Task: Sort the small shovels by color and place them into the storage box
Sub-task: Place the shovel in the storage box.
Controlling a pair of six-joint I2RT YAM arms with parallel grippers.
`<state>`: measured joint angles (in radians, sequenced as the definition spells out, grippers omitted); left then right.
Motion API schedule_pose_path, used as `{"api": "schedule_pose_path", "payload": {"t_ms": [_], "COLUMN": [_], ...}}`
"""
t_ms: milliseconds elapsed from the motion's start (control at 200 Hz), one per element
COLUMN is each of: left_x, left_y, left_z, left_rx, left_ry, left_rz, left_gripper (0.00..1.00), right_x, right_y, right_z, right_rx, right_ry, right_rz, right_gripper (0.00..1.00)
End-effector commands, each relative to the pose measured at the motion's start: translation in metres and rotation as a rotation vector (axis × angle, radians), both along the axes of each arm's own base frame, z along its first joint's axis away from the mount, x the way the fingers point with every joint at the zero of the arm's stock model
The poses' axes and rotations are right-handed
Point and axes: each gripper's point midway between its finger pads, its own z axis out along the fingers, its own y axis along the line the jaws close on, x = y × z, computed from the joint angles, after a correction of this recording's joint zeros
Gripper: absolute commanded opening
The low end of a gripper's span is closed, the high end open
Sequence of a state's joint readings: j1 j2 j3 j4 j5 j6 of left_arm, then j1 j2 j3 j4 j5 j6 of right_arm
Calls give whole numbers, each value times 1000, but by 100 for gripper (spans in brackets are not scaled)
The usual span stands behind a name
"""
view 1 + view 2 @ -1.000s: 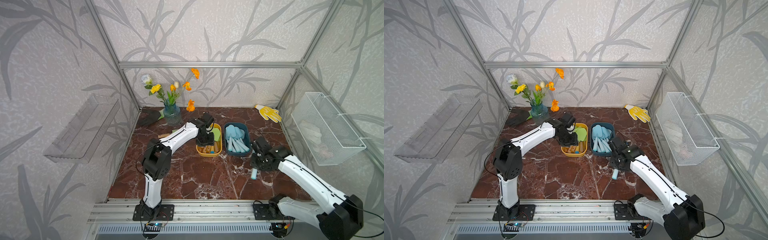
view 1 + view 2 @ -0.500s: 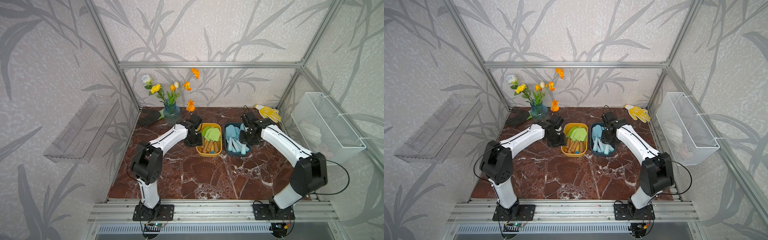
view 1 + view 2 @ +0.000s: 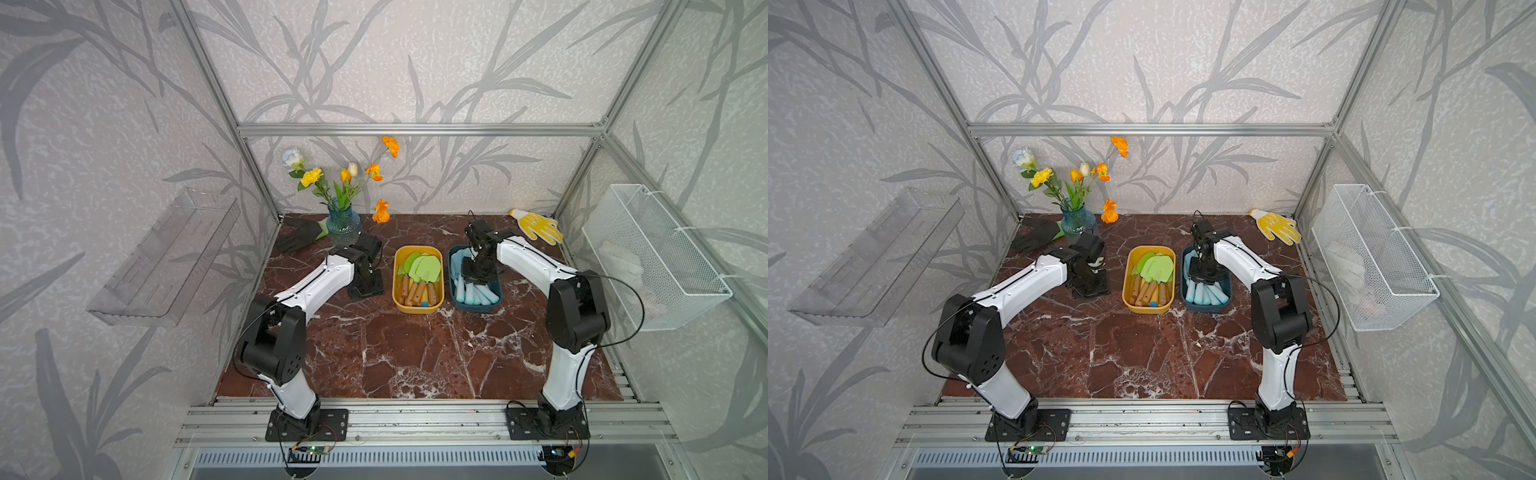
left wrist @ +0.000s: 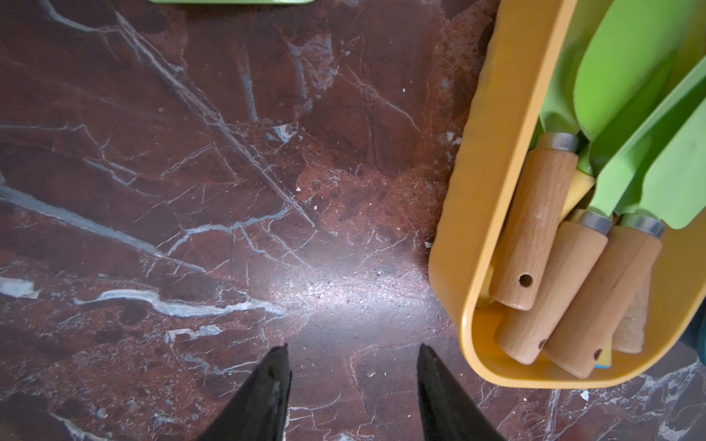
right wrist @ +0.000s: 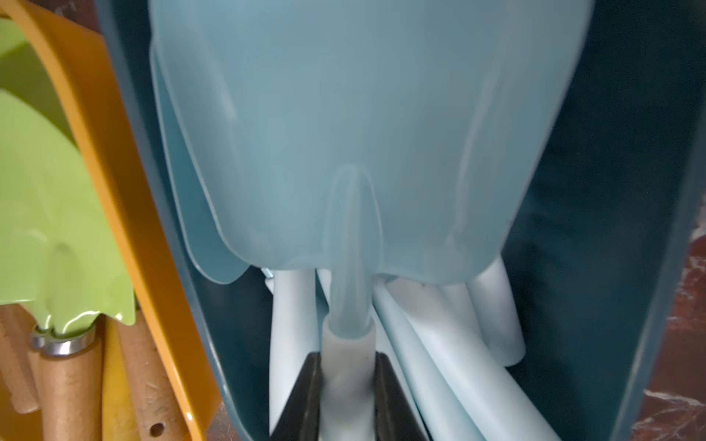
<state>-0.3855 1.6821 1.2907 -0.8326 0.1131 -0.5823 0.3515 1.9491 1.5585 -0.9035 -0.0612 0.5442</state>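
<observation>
The table (image 3: 407, 357) is a flat slab with a polished dark red marble look, crossed by thin white veins. On the side walls hang a clear plastic shelf (image 3: 166, 257) and a white wire basket (image 3: 656, 266) of fine mesh.

Near the back of the table two oval plastic boxes with rounded corners stand side by side: a yellow box (image 3: 417, 311) and a dark teal box (image 3: 478, 308). The yellow box has smooth, glossy walls and holds the green shovels (image 3: 424, 268). Their flat blades are shiny lime green. Their round handles are of pale wood, with a metal ring and a small hole near the end. The dark teal box holds the blue shovels (image 3: 478, 293), all of light blue plastic with tube-like handles.

The right gripper (image 5: 345, 357) is over this box, its black jaws pressed on the handle of one blue shovel (image 5: 363, 133). The wide, scooped blade of this shovel lies over the others. The left gripper (image 4: 353, 349) hangs over bare table just beside the yellow box. Its pointed black fingers are apart, with nothing between them.
</observation>
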Motion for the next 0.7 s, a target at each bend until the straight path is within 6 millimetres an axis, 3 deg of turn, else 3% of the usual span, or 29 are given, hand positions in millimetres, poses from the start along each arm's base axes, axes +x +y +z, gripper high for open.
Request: {"api": "schedule_pose_path", "payload": {"t_ms": [0, 70, 165, 350, 460, 565, 600, 610, 695], "left_x": [-1, -2, -1, 0, -1, -5, -7, -8, -17], "left_y": [12, 15, 21, 42, 76, 113, 126, 130, 164], "left_z": [11, 12, 18, 38, 54, 67, 72, 73, 81], "left_rx": [15, 21, 42, 109, 227, 369, 422, 438, 583], "left_ry": [-40, -48, -74, -178, -277, -389, -426, -436, -512], "left_rz": [32, 39, 47, 90, 188, 253, 278, 284, 336], "left_gripper": [55, 55, 55, 57, 59, 73, 96, 99, 100], "right_x": [1, -1, -4, -12, -28, -52, -59, -61, -72], "right_y": [3, -2, -10, -40, -77, -118, -131, -134, -163], "right_z": [1, 5, 19, 64, 77, 70, 67, 67, 66], "right_rx": [1, -25, -58, -144, -254, -351, -389, -397, -502], "right_ry": [2, -3, -36, -195, -261, -265, -271, -275, -338], "right_rz": [13, 4, -12, -66, -140, -217, -240, -244, -285], "right_gripper": [24, 38, 46, 48, 50, 52, 53, 54, 58]}}
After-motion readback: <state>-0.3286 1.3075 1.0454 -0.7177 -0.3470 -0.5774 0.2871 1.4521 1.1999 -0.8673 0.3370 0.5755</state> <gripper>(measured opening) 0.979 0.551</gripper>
